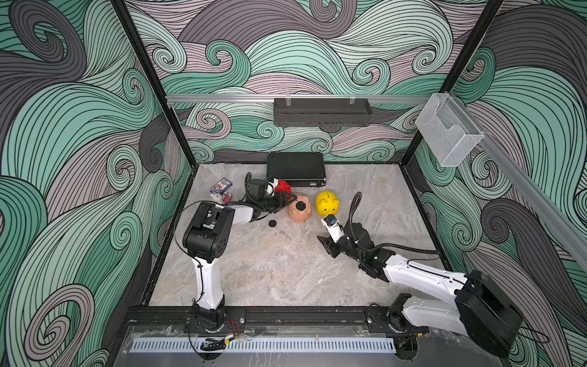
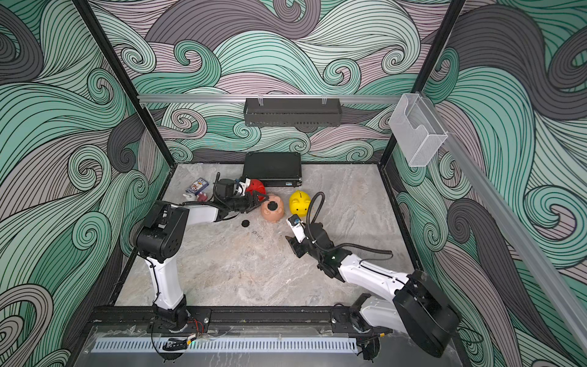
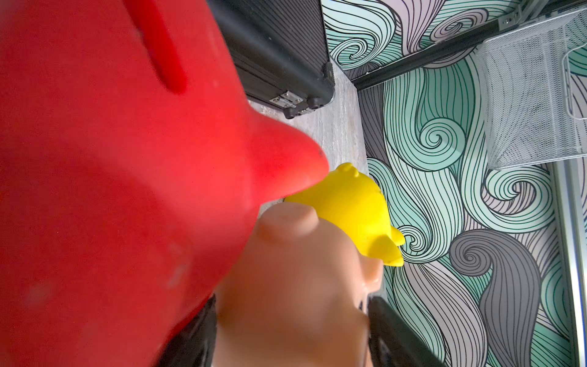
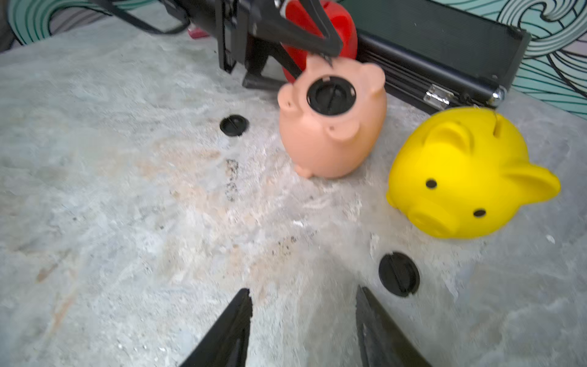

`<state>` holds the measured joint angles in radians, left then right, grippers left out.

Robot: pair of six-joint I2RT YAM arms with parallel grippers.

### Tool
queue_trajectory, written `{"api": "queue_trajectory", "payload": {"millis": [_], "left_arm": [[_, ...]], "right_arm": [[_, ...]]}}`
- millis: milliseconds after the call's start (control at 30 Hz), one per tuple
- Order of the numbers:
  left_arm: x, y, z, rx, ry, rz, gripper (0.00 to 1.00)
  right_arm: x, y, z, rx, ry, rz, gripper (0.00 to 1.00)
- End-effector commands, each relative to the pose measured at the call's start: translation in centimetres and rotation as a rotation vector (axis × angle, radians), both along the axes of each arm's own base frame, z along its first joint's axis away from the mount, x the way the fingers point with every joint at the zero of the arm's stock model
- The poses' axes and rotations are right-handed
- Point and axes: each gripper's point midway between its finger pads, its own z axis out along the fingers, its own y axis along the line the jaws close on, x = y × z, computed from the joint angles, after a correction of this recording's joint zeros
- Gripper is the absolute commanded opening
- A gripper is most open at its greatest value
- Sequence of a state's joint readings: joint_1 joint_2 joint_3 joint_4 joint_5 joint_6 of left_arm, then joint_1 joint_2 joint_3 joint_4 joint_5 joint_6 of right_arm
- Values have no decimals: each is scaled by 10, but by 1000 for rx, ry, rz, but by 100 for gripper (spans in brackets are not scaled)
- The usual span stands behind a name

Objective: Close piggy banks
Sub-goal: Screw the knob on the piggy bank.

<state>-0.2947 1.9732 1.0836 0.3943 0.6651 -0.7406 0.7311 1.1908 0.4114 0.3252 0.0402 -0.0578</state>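
Note:
The peach-pink piggy bank [image 1: 301,212] lies belly-up with a black plug [image 4: 331,95] sitting in its round hole. My left gripper [image 1: 287,199] is shut on its rear; in the left wrist view its black fingers [image 3: 394,330] flank the peach body [image 3: 292,286]. Just behind the left gripper stands the red piggy bank [image 1: 283,186], partly hidden. The yellow piggy bank [image 1: 327,203] is upright to the right, slot up. My right gripper [image 4: 303,295] hovers open and empty over the table, with a loose black plug [image 4: 398,278] beside one finger. Another loose plug [image 1: 272,223] lies left of the peach pig.
A black case [image 1: 295,168] lies against the back wall. A small card box [image 1: 221,186] and a small pink and white item [image 1: 222,198] sit at the back left. A black shelf [image 1: 320,111] and a wire basket [image 1: 448,133] hang on the walls.

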Motion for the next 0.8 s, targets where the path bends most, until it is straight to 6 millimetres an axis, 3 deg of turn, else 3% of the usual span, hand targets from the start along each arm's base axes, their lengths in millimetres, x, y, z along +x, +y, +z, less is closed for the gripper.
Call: {"api": "queue_trajectory", "payload": {"millis": [0, 500, 767], "left_arm": [[2, 4, -5, 42, -9, 17, 72], [-2, 4, 7, 50, -22, 4, 72], [-14, 14, 23, 94, -42, 31, 82]], "right_arm": [[10, -5, 18, 40, -119, -40, 55], [7, -4, 9, 48, -120, -29, 55], [9, -3, 8, 42, -111, -31, 55]]}}
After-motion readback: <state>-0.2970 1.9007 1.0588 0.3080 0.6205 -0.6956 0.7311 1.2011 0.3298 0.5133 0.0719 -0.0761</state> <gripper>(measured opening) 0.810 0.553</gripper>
